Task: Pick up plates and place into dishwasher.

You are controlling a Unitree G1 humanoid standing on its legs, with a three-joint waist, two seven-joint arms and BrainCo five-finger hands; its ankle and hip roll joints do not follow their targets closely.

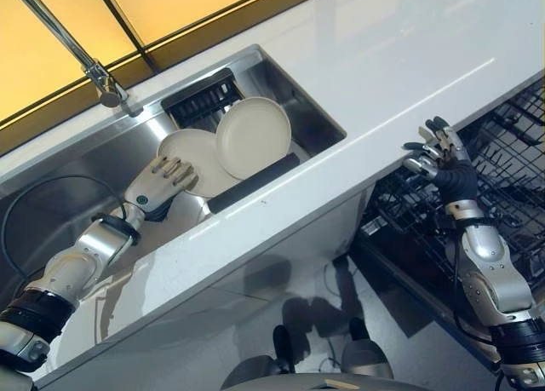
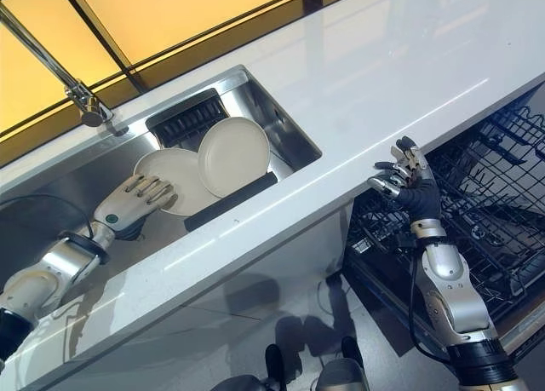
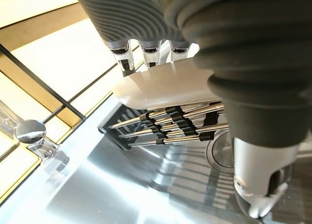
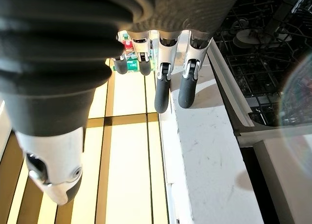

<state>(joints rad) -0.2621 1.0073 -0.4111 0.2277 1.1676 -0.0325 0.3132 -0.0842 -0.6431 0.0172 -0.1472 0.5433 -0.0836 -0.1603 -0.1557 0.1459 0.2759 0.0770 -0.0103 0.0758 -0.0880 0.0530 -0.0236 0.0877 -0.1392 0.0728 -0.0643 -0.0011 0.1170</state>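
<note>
Two cream plates stand tilted in the steel sink (image 1: 102,152), leaning on a black dish rack (image 1: 204,100). The left plate (image 1: 194,151) partly sits behind the right plate (image 1: 253,135). My left hand (image 1: 153,186) is down in the sink with straight fingers (image 3: 151,53) resting over the left plate's (image 3: 165,87) rim, thumb apart from it. My right hand (image 2: 407,182) hovers at the white counter's front edge, above the open dishwasher rack (image 2: 494,178), fingers relaxed and holding nothing.
A chrome faucet (image 1: 102,80) rises at the sink's back left. The white counter (image 1: 383,67) runs between sink and dishwasher. A black bar (image 1: 255,182) lies along the sink's front, under the plates. The dishwasher's dark wire rack (image 4: 263,48) holds several items.
</note>
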